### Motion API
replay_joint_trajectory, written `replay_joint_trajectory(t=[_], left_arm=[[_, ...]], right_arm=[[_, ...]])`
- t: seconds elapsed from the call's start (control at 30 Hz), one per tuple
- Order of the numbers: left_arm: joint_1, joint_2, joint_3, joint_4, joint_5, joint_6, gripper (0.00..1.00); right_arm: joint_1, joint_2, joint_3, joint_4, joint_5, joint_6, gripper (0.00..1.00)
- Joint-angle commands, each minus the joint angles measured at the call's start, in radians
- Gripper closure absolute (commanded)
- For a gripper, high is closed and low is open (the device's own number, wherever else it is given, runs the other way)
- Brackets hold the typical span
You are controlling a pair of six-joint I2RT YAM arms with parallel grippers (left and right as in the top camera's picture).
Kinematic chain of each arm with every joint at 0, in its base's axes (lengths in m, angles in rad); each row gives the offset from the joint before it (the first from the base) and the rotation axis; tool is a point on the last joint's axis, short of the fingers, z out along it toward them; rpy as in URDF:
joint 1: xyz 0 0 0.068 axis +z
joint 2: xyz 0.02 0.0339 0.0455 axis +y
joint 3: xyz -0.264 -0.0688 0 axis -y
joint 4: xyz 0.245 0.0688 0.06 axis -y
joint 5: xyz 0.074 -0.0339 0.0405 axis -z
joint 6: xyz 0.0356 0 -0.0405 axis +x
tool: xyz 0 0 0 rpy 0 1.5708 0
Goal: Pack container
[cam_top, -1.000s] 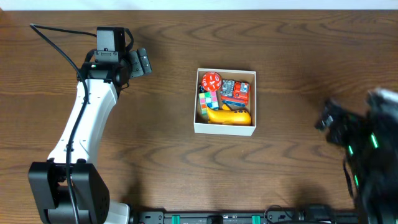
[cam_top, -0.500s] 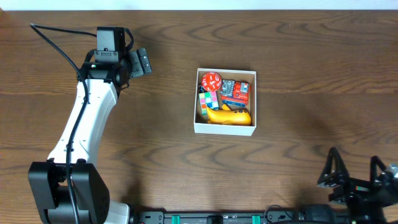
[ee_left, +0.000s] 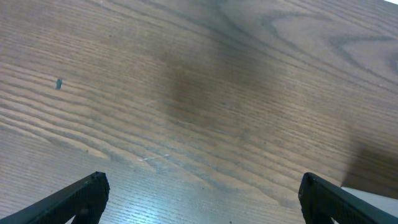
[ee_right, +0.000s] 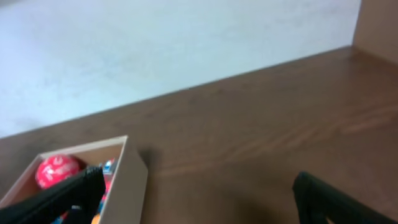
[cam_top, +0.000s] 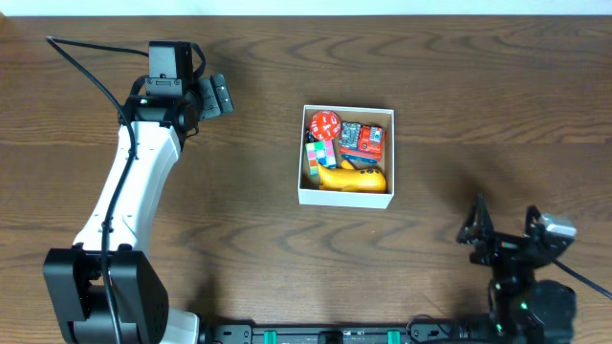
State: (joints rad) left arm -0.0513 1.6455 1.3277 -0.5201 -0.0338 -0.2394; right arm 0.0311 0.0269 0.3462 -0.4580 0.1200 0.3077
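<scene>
The right gripper (cam_top: 504, 236) has shifted since half a second ago. It was low at the near table edge, well right of the container (cam_top: 344, 199), and it now sits a little closer to the container, though well apart from it on the near right. A second ago it was a blur farther out on the container's right. Its jaws stand wide apart and hold nothing. In the right wrist view (ee_right: 199, 177) only bare wood of the table (cam_top: 459, 96) lies between the fingers and the container's white wall (ee_right: 134, 180). The container rests mid-table as before, holding a yellow toy (cam_top: 352, 178) along its near wall, a colour-block cube (cam_top: 320, 153) at its left wall and a red ball (cam_top: 325, 122) in its far left corner. Beyond and left of the container, the left gripper (cam_top: 212, 94) has not moved. Its jaws are fully spread over bare wood, empty (ee_left: 202, 180).
</scene>
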Motion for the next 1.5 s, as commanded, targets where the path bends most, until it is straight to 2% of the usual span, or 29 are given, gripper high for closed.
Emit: replay_joint_trajectory(t=[0.0, 0.33, 0.57, 0.73, 1.0, 1.47], left_arm=[[0.002, -0.007, 0.013, -0.002, -0.012, -0.006, 0.02], [0.002, -0.007, 0.013, -0.002, -0.012, -0.006, 0.02], [0.002, -0.007, 0.013, -0.003, -0.012, -0.006, 0.02], [0.002, -0.007, 0.013, -0.002, -0.012, -0.006, 0.02], [0.002, -0.007, 0.013, -0.003, -0.012, -0.006, 0.02], [0.002, -0.007, 0.013, -0.002, -0.012, -0.006, 0.02]], right_arm=[[-0.008, -0.021, -0.105, 0.104, -0.005, 0.01, 0.01], [-0.008, -0.021, -0.29, 0.413, -0.005, -0.105, 0.01], [-0.008, -0.021, -0.311, 0.402, -0.02, -0.202, 0.01], [-0.008, -0.021, -0.341, 0.391, -0.021, -0.206, 0.01], [-0.008, -0.021, -0.341, 0.392, -0.027, -0.289, 0.01], [-0.008, -0.021, -0.341, 0.394, -0.027, -0.29, 0.01]])
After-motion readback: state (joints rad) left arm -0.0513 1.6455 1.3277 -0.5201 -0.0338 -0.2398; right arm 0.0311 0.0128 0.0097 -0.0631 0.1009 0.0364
